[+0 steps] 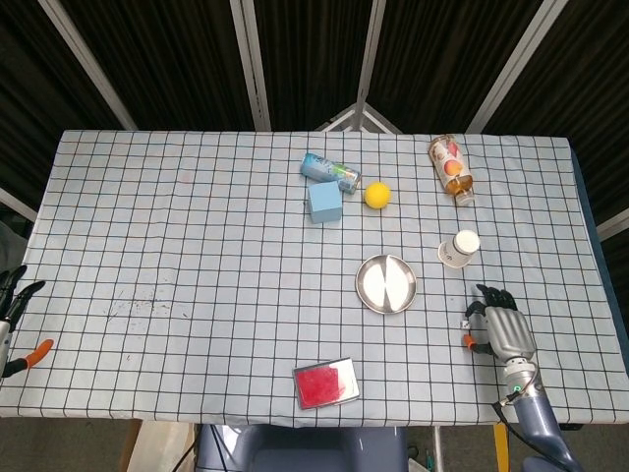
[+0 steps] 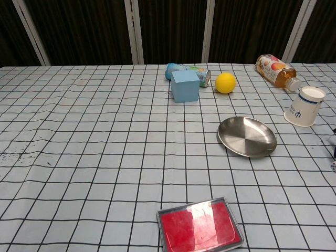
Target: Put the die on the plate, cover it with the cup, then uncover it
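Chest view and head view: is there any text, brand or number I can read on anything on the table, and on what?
White paper cup: a blue logo mark, no legible letters.
Juice bottle lying on its side: fruit-picture label, text too blurred to read.
Teal can lying on its side: printing too small to read.
Small white die: pips not readable.
No text is legible anywhere.

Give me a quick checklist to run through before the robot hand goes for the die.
1. Die on the cloth, not yet on the plate: ok.
2. Right robot hand right beside the die: ok; whether it touches it: cannot tell.
3. Right robot hand holding nothing: cannot tell, its fingers hide the gap.
4. Plate bare and ready: ok.
5. Cup upside down near the plate, untouched: ok.
6. Left robot hand off at the table's left edge, away from the work: ok.
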